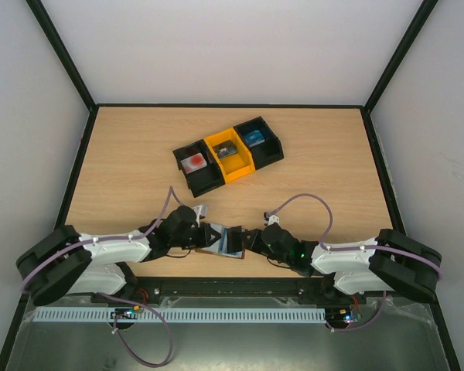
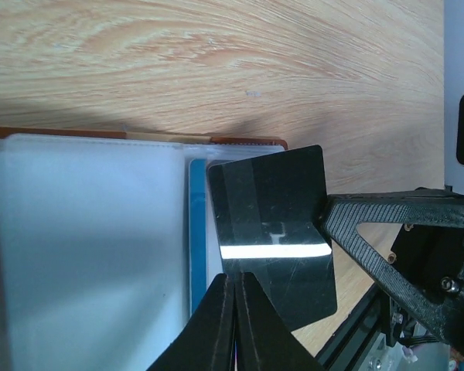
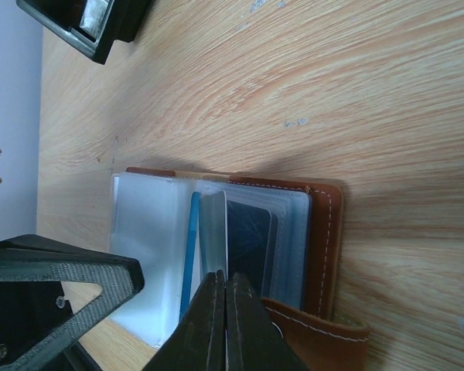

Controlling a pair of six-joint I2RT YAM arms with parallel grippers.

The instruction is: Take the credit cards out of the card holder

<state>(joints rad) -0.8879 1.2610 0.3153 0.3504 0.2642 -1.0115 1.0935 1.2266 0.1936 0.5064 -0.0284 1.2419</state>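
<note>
The brown card holder (image 1: 226,241) lies open near the table's front edge, between both grippers. In the left wrist view a dark grey credit card (image 2: 271,224) sits askew over the holder's right half (image 2: 247,141). A blue credit card (image 2: 196,232) shows as a strip beside it. My left gripper (image 2: 236,277) is shut, its tips over the dark card's lower left corner; no pinch shows. My right gripper (image 3: 226,277) is shut on the dark card (image 3: 213,232), which stands on edge. The blue card (image 3: 192,239) is left of it.
A black bin (image 1: 195,166), an orange bin (image 1: 228,154) and another black bin (image 1: 259,139) stand in a row at mid-table, each holding a small item. The right arm's fingers are shut on the dark card. The metal rail of the table's front edge runs just in front of the holder.
</note>
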